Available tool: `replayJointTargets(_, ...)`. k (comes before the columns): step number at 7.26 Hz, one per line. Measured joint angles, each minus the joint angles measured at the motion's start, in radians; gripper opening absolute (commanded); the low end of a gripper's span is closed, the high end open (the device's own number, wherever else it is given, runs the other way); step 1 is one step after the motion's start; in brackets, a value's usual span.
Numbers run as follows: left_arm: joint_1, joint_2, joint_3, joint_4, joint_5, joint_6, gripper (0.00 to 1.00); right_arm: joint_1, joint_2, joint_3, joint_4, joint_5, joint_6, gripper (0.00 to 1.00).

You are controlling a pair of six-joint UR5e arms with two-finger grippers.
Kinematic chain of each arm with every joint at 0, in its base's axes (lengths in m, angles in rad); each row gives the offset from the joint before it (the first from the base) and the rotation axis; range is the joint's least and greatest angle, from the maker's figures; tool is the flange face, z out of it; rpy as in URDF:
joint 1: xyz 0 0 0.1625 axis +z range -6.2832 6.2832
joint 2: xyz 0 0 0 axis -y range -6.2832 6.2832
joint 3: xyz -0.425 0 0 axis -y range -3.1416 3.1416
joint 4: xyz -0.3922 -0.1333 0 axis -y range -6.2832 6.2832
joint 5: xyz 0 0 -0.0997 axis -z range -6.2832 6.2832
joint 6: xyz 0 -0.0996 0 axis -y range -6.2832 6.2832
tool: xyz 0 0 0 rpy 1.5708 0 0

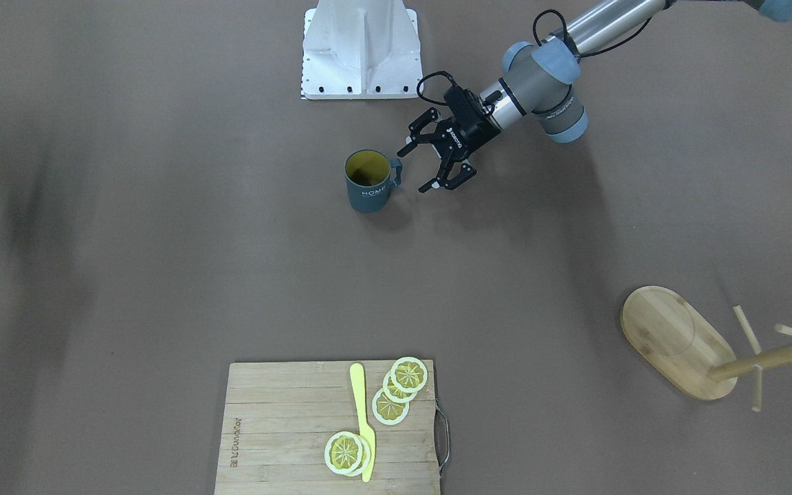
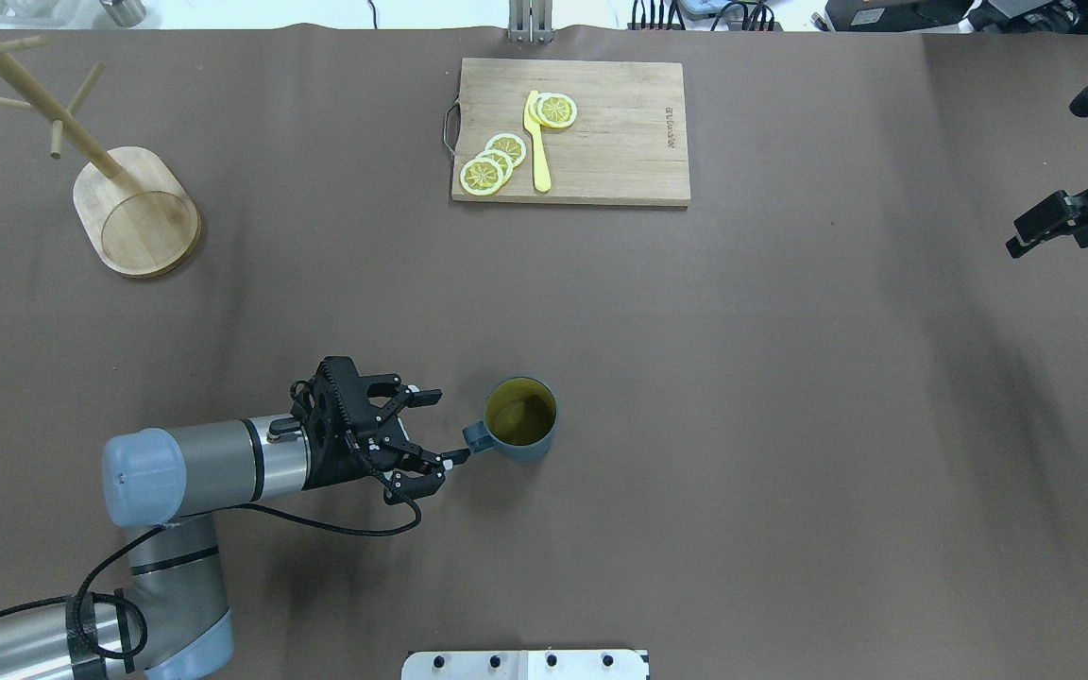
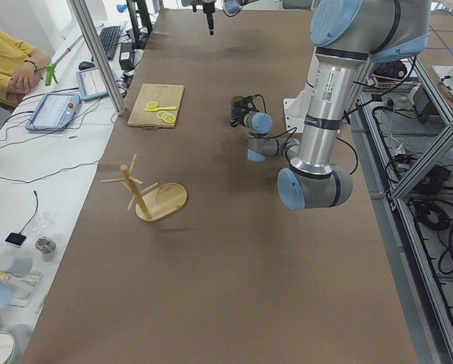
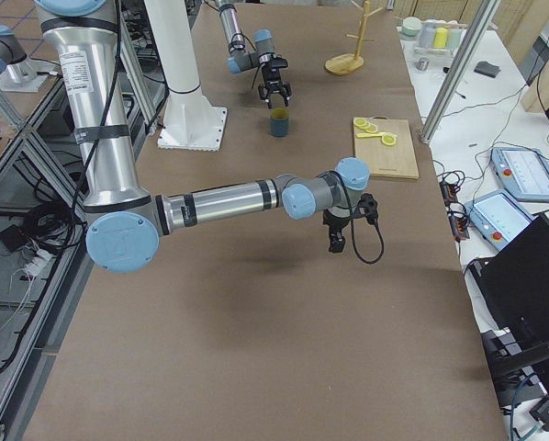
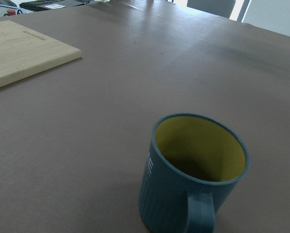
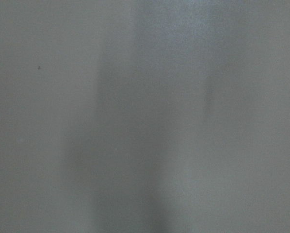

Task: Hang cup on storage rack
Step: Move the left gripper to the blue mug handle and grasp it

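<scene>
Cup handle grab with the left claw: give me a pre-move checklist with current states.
1. Is the left claw open: ok, jaws spread.
2. Is the cup upright and empty: ok.
3. Does the handle face the left claw: ok.
4. Is the handle inside the claw's gap: cannot tell; one fingertip sits at its outer edge.
5. Is the storage rack upright with nothing hung on it: ok.
6. Is the right claw far from the cup: ok.

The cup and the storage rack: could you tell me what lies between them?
Only bare brown table separates the cup and storage rack, as the overhead exterior view shows.
</scene>
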Motion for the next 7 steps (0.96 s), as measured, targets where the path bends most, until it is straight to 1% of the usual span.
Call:
replayJointTargets(2, 0.022, -0.007, 0.006, 0.001, 0.034, 0.004, 0.81, 0.0, 0.0, 0.001, 0.001, 0.0, 0.0, 1.0)
replayJointTargets(4, 0.049, -0.022, 0.025, 0.002, 0.082, 0.007, 0.73, 0.0, 0.0, 0.001, 0.001, 0.0, 0.0, 1.0)
replayJointTargets(5, 0.053, -0.026, 0.031, 0.003, 0.088, 0.008, 0.63, 0.0, 0.0, 0.001, 0.001, 0.0, 0.0, 1.0)
replayJointTargets(6, 0.054, -0.028, 0.035, 0.005, 0.091, 0.008, 0.56, 0.0, 0.0, 0.002, 0.001, 0.001, 0.0, 1.0)
replayJointTargets(7, 0.056, -0.032, 0.036, 0.007, 0.092, 0.007, 0.38, 0.0, 0.0, 0.002, 0.001, 0.0, 0.0, 1.0)
